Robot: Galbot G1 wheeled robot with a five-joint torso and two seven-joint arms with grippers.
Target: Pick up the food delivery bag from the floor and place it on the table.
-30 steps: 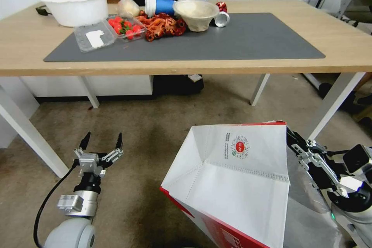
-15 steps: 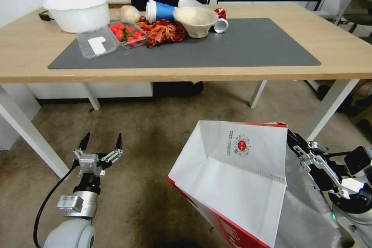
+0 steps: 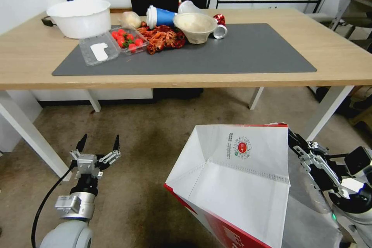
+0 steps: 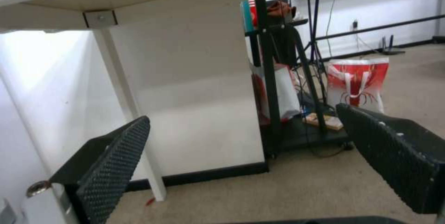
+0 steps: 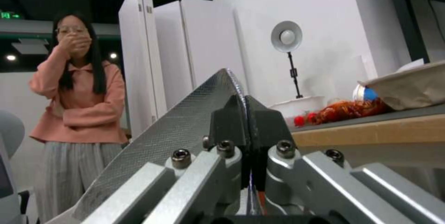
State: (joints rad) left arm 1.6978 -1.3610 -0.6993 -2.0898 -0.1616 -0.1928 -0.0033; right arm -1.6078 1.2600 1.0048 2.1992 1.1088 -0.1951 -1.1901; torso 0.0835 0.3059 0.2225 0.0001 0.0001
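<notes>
Bag [image 3: 236,178] held at its right rim in the pinched-shut jaws of the right gripper [image 5: 248,112], near and below the surface [image 3: 341,60]; lift it well above the edge before moving it over; left gripper [image 3: 98,148] idles low, jaws wide.

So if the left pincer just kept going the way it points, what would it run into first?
Probably nothing close: the open left pincer points under the table, over bare floor. In its wrist view a white table leg and the white panel lie ahead, depth unclear.
</notes>
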